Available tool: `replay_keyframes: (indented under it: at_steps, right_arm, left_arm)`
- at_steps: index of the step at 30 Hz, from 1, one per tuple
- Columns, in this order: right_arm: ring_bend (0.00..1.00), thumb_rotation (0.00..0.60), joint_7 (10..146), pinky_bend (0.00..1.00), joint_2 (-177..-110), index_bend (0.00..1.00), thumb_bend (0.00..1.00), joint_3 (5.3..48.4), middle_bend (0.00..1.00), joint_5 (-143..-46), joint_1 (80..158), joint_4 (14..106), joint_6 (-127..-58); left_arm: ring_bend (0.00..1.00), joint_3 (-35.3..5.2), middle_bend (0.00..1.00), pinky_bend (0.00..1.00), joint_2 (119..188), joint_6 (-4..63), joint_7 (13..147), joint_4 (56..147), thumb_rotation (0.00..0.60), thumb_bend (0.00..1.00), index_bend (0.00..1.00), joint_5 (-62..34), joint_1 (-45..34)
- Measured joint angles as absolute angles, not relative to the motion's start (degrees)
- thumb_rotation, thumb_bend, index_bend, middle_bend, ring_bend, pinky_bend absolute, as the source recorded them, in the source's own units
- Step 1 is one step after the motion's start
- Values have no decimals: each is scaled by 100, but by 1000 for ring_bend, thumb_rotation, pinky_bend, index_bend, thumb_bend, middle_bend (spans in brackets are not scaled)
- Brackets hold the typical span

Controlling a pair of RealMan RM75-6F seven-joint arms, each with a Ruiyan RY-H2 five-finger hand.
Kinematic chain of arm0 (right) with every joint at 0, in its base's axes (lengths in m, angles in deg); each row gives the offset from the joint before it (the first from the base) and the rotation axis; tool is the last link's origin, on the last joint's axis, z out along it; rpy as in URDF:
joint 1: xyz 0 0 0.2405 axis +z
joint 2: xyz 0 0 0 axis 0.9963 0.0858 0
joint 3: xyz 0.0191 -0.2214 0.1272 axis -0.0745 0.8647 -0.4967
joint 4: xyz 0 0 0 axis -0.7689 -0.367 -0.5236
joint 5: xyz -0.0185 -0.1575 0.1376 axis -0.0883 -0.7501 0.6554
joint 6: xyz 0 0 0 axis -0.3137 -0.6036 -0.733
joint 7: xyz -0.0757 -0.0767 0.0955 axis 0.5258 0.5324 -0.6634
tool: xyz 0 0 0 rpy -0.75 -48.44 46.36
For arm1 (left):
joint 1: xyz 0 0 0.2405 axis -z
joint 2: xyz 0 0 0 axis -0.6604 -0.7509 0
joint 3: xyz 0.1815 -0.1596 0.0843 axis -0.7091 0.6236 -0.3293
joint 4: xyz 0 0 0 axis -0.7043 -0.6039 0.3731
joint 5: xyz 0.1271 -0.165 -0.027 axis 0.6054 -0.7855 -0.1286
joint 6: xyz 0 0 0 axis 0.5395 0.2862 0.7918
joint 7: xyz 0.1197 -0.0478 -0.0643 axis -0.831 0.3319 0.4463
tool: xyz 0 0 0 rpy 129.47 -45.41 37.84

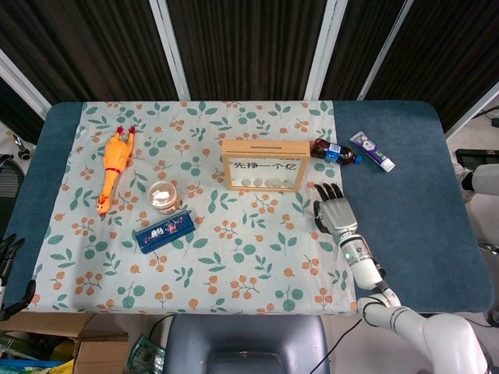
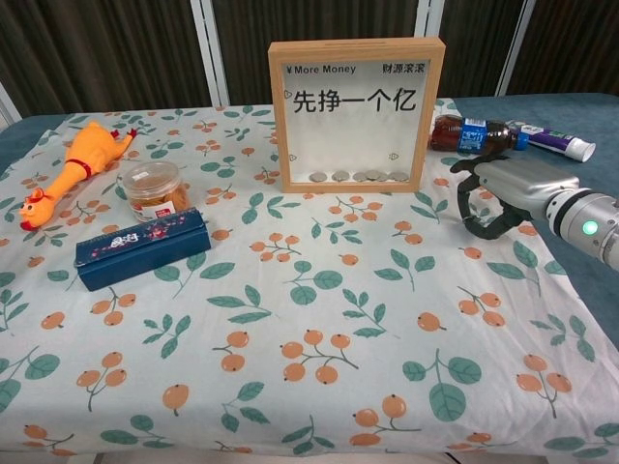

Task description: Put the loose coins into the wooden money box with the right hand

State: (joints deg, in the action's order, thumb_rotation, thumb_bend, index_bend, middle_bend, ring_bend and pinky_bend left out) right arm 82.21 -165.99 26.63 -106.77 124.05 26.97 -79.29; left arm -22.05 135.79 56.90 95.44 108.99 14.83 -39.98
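Note:
The wooden money box [image 1: 260, 142] [image 2: 356, 48] stands upright at the middle back of the cloth, a glass front showing several coins [image 2: 359, 176] lying along its bottom. My right hand [image 1: 332, 210] [image 2: 499, 191] sits low and palm down to the right of the box and in front of the cola bottle, fingers apart and curved down toward the cloth. I see nothing held in it. No loose coin shows on the cloth; the spot under the hand is hidden. My left hand [image 1: 9, 269] shows only as dark fingers at the left edge, off the table, holding nothing.
A cola bottle [image 2: 472, 134] and a toothpaste tube [image 2: 553, 141] lie behind the right hand. On the left are a rubber chicken [image 2: 73, 169], a small snack jar [image 2: 154, 188] and a blue box [image 2: 141, 246]. The floral cloth [image 2: 309, 338] covers the table.

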Motion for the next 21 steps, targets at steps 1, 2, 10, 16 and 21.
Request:
replay_keyframes:
  at_steps: [1,2,10,16,21]
  right_arm:
    - [0,600,8211,0,-16596,668,584,2659,193,-10680,12406,2702,-7942]
    - [0,600,8199,0,-16593,669,584,2656,194,-10684,12407,2707,-7956]
    - [0,600,8142,0,-16573,686,588,2642,208,-10694,12413,2747,-7984]
    - [0,600,8150,0,-16582,718,597,2638,233,-10685,12410,2745,-7999]
    - [0,600,8126,0,-16557,732,607,2620,244,-10686,12395,2801,-8063]
  left_arm:
    - [0,-2206,0,0,13579,5690,9546,10898,600,440,0,1485,-3999]
    - [0,-2206,0,0,13578,5693,9546,10897,600,440,0,1488,-3999]
    - [0,-2207,0,0,13582,5709,9568,10886,600,439,0,1500,-4002]
    - [0,-2205,0,0,13584,5698,9571,10882,600,439,0,1495,-3997]
    - [0,-2206,0,0,13582,5705,9574,10884,600,441,0,1498,-4000]
